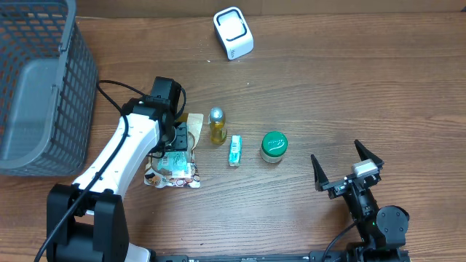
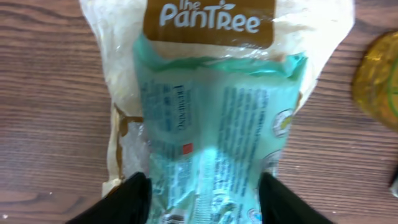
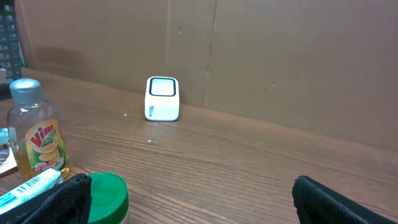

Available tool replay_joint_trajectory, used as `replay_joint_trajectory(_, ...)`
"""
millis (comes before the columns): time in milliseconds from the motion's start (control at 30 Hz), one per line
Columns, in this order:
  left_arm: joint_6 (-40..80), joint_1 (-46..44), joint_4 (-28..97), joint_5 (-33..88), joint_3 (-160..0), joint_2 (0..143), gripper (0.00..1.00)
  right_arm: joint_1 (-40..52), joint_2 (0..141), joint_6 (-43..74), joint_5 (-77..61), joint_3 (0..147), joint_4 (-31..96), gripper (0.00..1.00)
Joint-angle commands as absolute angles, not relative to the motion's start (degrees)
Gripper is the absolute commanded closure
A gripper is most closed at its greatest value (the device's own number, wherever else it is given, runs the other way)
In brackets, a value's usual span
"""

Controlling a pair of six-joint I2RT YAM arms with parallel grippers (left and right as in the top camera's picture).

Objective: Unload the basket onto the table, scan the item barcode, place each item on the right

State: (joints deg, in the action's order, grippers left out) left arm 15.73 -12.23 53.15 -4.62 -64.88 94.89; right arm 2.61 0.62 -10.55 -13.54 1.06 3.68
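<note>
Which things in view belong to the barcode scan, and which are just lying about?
In the job: teal packet gripped by the left gripper; white scanner.
Lying about: Pantree bag under the packet; Vim bottle; small tube; green-lidded jar; grey basket; open right gripper.

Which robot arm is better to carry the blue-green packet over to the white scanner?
Left. The left gripper grips the teal packet by both sides, on top of the Pantree bag. The right gripper sits open and empty far away, past the green-lidded jar.
</note>
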Motion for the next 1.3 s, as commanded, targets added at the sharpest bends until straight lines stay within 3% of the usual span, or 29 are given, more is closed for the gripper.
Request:
replay_joint_trajectory(0, 15.4, -12.0, 53.8, -6.6, -65.9, 95.3, 0.38, 2.4, 0.2, -10.2, -13.8, 0.4, 3.4, 0.00)
replay_joint_trajectory(267, 16.5, -9.2, 54.2, -5.2, -66.3, 95.3, 0.41, 2.4, 0.2, -10.2, -13.8, 0.4, 3.4, 0.00)
replay_joint_trajectory(667, 13.7, 1.2, 55.1, -2.9, -66.9, 95.1, 0.27, 2.4, 0.2, -10.2, -13.8, 0.4, 3.4, 0.00)
replay_joint_trajectory(800, 13.7, 2.4, 55.0, -3.2, -66.9, 95.1, 0.16, 2.4, 0.2, -10.2, -13.8, 0.4, 3.4, 0.00)
replay_joint_trajectory(867, 13.7, 2.4, 55.0, -3.2, -66.9, 95.1, 0.00, 2.4, 0.2, -10.2, -13.8, 0.4, 3.4, 0.00)
replay_joint_trajectory(1267, 13.7, 2.4, 55.0, -3.1, -66.9, 95.1, 0.00, 2.4, 0.2, -10.2, -13.8, 0.4, 3.4, 0.00)
